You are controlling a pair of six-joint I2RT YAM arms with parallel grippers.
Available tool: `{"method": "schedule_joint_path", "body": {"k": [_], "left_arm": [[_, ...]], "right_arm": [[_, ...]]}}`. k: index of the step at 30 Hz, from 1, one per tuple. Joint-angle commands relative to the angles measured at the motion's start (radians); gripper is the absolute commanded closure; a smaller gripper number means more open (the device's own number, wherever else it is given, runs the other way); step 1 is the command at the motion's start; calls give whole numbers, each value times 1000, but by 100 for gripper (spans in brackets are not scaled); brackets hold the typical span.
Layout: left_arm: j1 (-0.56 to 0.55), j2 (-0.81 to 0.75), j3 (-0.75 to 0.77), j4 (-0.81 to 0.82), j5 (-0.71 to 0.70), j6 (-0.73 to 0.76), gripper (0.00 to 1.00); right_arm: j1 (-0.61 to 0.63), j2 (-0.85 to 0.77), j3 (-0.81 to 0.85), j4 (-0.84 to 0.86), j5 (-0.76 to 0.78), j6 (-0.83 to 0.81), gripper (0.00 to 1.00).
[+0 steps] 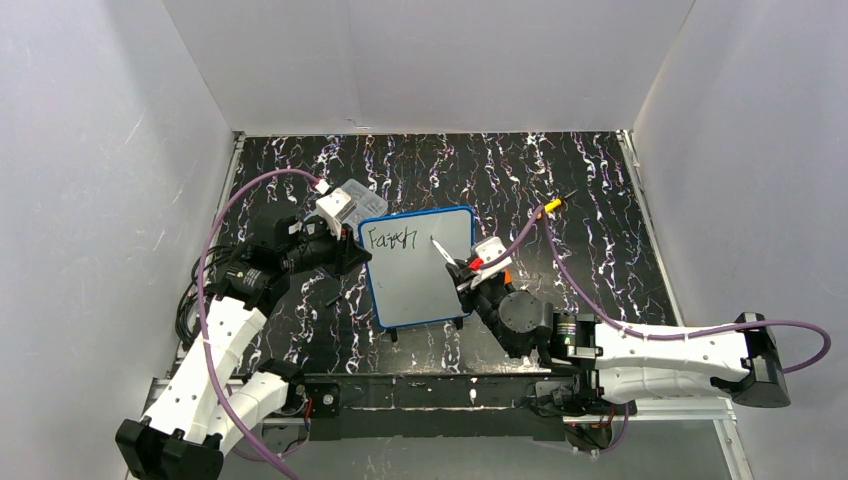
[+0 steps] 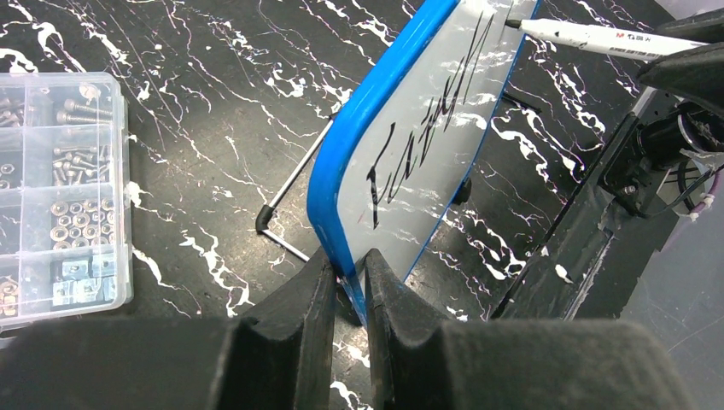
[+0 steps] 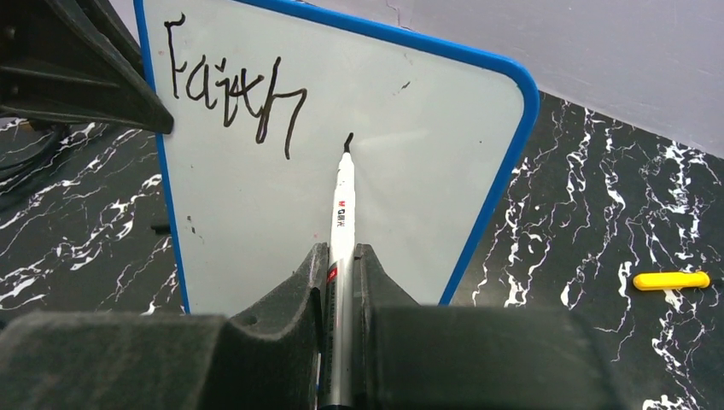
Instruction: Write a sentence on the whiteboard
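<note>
The whiteboard point(image 1: 420, 270), white with a blue frame, stands tilted at mid table. It bears one black word, "Faith" point(image 3: 230, 90), at its upper left, also seen in the top view point(image 1: 390, 239) and the left wrist view point(image 2: 427, 141). My left gripper point(image 2: 350, 278) is shut on the board's blue left edge point(image 2: 341, 188). My right gripper point(image 3: 340, 265) is shut on a white marker point(image 3: 342, 213). The marker's black tip point(image 3: 347, 141) touches the board just right of the word. The marker also shows in the top view point(image 1: 442, 250).
A clear compartment box point(image 2: 55, 196) of screws and nuts lies left of the board, also in the top view point(image 1: 345, 200). A yellow-handled screwdriver lies right of the board on the black marbled table. The board's wire stand point(image 2: 286, 218) rests behind it. White walls enclose the table.
</note>
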State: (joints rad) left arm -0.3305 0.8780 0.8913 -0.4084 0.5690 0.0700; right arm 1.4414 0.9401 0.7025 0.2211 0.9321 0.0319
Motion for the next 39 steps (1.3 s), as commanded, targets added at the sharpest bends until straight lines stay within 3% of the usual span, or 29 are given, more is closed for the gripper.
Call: {"method": "schedule_joint_path", "body": {"k": [1, 9, 22, 32, 39], "left_arm": [[-12, 14, -26, -58, -7, 21, 100], [-12, 12, -25, -59, -3, 22, 100], [-12, 13, -26, -59, -2, 21, 100], [-13, 16, -25, -59, 4, 21, 100], [-12, 11, -27, -60, 3, 20, 100]], "right_arm": [[-4, -7, 18, -51, 33, 38, 99], [-4, -25, 4, -103, -10, 92, 99], [-4, -40, 11, 135, -19, -73, 99], [-6, 12, 31, 153, 62, -116, 99], [-6, -66, -11, 159, -23, -99, 99]]}}
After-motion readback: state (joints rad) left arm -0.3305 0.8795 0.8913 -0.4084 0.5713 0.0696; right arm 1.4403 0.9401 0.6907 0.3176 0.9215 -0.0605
